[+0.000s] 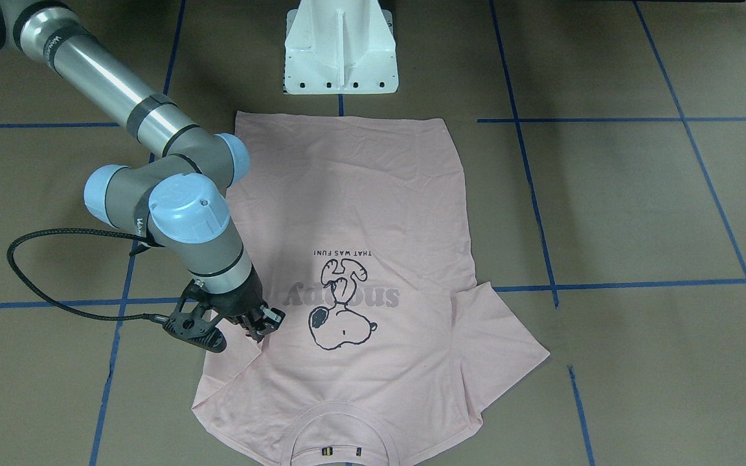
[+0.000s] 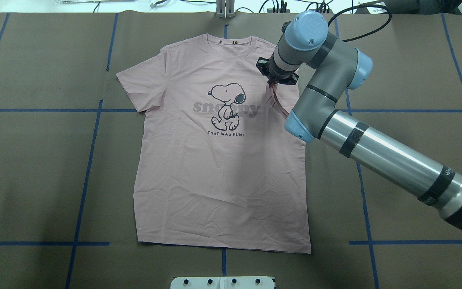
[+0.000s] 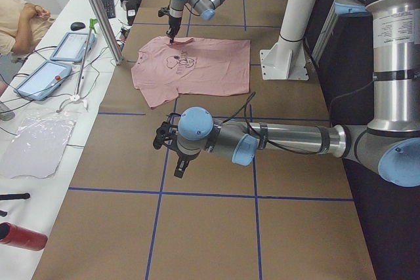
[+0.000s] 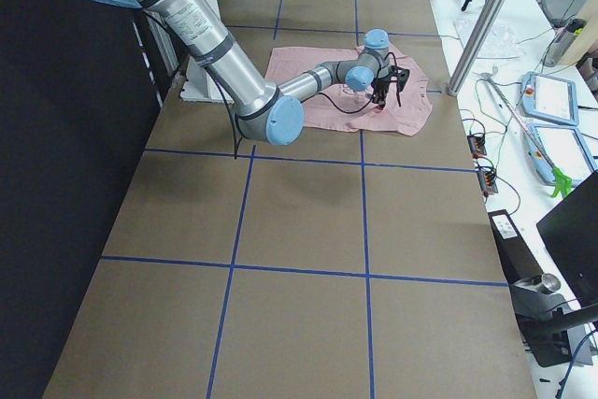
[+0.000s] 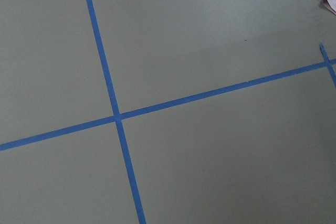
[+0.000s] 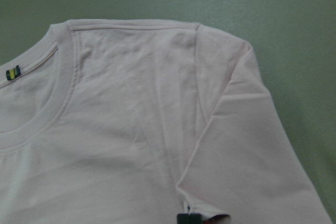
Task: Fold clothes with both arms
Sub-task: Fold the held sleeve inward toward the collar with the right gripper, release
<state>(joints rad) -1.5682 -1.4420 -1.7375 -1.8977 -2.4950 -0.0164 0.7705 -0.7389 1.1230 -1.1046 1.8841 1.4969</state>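
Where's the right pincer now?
Front-facing view, left side: the right pincer at the sleeve seam of the pink Snoopy T-shirt, left of its Snoopy print.

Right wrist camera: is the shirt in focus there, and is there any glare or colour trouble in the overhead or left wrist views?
Right wrist view: the T-shirt looks soft and low in contrast, with slightly blurred seams and even lighting. Overhead view: a bright glare streak runs along the metal tube of the right arm, while the print reads crisp. Left wrist view: the table looks neutral grey and the tape lines are sharp.
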